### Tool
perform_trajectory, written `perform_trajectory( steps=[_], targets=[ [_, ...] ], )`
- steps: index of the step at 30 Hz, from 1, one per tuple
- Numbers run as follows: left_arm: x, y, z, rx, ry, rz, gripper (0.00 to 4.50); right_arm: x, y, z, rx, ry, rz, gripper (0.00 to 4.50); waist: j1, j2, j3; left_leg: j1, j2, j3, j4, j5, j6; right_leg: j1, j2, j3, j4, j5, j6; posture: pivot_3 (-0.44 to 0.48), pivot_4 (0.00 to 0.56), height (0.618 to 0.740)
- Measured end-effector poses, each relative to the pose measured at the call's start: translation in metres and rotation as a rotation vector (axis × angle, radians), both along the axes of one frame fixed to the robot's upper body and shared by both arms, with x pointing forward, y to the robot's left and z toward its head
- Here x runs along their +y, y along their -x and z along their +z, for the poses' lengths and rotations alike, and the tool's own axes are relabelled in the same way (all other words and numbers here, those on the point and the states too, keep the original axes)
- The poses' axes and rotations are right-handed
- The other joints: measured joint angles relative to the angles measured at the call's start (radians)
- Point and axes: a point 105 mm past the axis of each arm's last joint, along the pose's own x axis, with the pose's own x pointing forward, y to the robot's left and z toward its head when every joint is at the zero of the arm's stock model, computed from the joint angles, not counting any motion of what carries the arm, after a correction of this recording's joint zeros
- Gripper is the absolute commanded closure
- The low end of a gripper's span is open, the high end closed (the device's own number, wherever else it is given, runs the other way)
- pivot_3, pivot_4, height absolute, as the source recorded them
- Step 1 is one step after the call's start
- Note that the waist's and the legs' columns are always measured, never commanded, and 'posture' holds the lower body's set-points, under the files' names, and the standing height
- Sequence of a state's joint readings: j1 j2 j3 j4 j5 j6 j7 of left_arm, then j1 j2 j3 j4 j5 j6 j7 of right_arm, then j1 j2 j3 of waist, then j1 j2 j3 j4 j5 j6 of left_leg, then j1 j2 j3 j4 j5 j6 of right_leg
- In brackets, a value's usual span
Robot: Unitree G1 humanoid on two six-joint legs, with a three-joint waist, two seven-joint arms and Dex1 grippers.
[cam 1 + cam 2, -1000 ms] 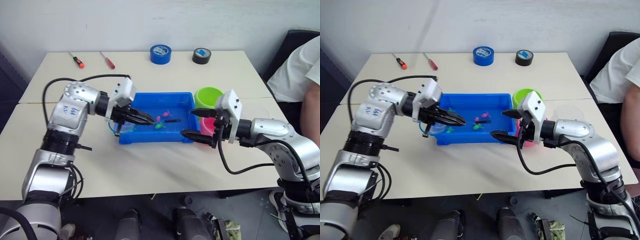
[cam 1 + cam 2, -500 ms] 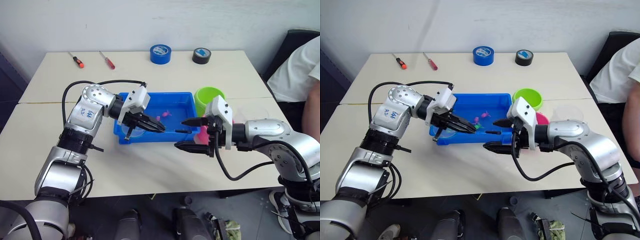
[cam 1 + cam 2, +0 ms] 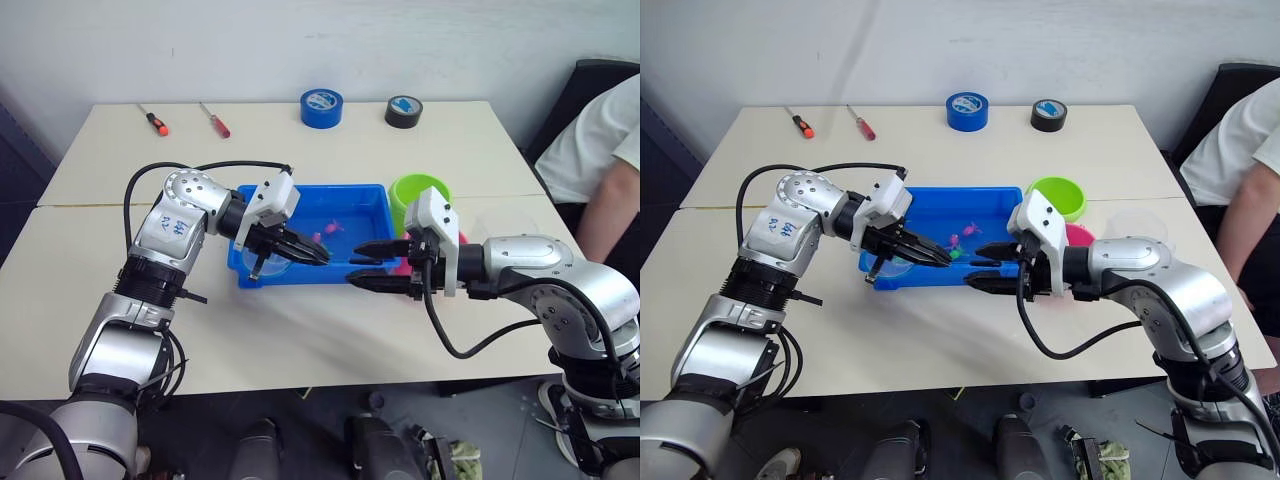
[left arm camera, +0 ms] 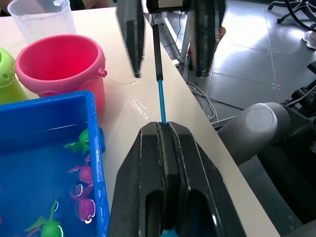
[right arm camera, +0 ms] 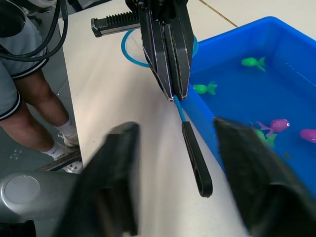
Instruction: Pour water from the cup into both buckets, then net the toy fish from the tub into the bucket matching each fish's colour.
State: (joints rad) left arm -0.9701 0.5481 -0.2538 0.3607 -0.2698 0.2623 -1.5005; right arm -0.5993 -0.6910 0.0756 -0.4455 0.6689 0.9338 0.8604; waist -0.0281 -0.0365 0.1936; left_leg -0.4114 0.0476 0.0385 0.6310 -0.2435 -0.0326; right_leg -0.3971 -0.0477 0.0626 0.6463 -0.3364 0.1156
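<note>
buckets 2: green (image 3: 418, 191), pink (image 4: 61, 61) | screwdrivers 2 (image 3: 153, 122) (image 3: 214, 120) | tape rolls 2 (image 3: 321, 107) (image 3: 403, 111)

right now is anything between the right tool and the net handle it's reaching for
Nothing visible. The right tool is open with the net handle's dark end lying bare between its fingers, over the table beside the tub. The left tool holds the handle further up.

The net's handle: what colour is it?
The net's handle is blue near the hoop with a black grip at its free end, clearest in the right wrist view.
</note>
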Motion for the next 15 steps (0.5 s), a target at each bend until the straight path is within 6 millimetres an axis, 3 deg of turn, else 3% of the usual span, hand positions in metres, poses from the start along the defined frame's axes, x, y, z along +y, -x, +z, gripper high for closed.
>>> perform_trajectory(
  steps=[1,2,15],
  targets=[
    [-0.0001,0.0001,0.0000,0.000,0.000,-0.001,4.50,-0.0006,-0.0010,-0.0003,0.000,0.001,-0.006,4.40,0.000,0.000,0.000,0.000,0.000,0.000,0.000,0.000,0.000,0.000,0.000,0.000,0.000,0.000,0.000,0.000,0.150,0.734],
    [-0.0002,0.0002,0.0000,-0.001,-0.001,-0.002,4.50,-0.0012,-0.0018,-0.0005,0.000,0.003,-0.010,4.46,0.000,0.000,0.000,0.000,0.000,0.000,0.000,0.000,0.000,0.000,0.000,0.000,0.000,0.000,0.000,0.000,0.150,0.734],
    [-0.0005,-0.0002,0.0004,0.005,-0.005,0.002,4.50,-0.0013,-0.0020,-0.0005,-0.003,0.005,-0.010,4.46,0.000,0.000,0.000,0.000,0.000,0.000,0.000,0.000,0.000,0.000,0.000,0.000,0.000,0.000,0.000,0.000,0.150,0.734]
  ],
)
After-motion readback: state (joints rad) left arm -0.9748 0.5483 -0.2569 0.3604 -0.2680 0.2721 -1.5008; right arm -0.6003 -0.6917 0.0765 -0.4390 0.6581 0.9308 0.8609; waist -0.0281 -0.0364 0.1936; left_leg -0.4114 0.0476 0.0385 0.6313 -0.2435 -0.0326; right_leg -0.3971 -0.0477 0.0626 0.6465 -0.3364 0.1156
